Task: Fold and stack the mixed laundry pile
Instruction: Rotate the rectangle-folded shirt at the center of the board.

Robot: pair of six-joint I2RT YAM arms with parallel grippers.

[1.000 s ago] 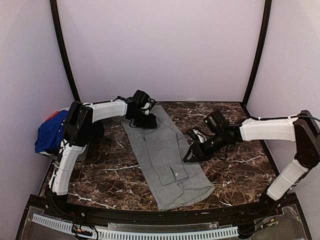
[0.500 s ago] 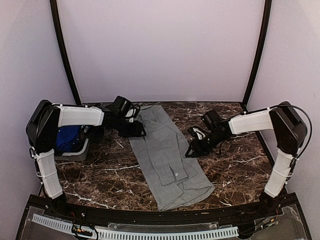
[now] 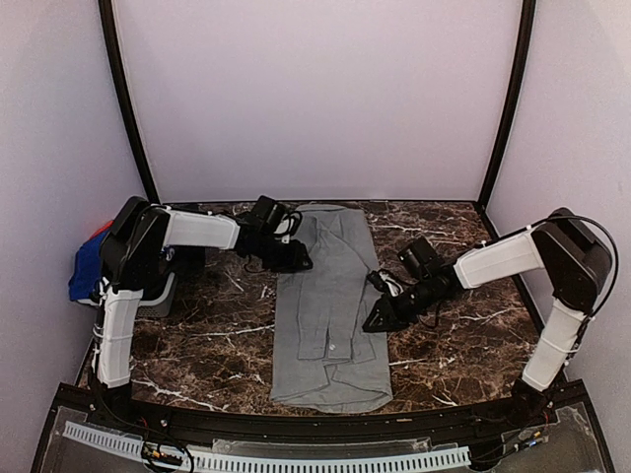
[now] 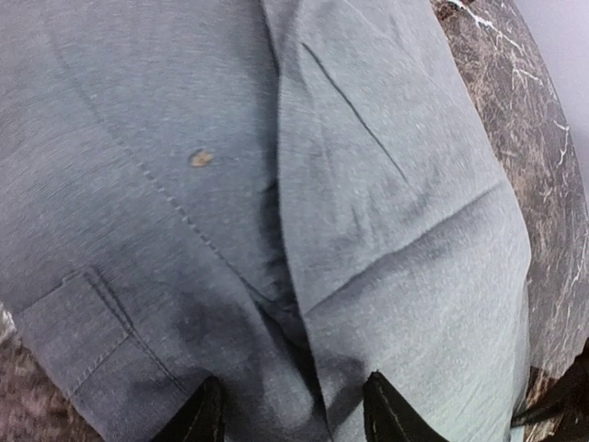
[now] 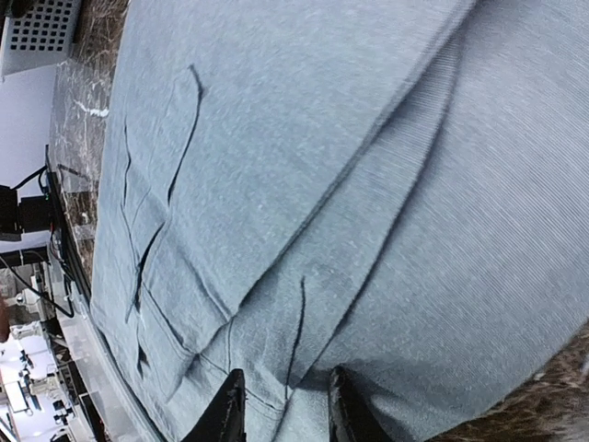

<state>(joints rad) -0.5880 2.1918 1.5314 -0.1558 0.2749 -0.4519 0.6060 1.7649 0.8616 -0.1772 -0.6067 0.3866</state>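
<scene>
top external, grey shirt (image 3: 330, 296) lengthwise near-to-far

My layout on the surface (image 3: 463, 340)

I have the shirt (image 3: 325, 305) lying flat down the middle, running lengthwise from the back edge toward the arm bases. My left pincer (image 3: 299, 260) sits at its far left edge, fingertips down on the cloth. My right pincer (image 3: 376, 320) sits at its right edge, nearer to me and about midway along. The other garments (image 3: 87, 268) are heaped in the basket at the surface's left edge, both partly hidden behind the left arm.
</scene>
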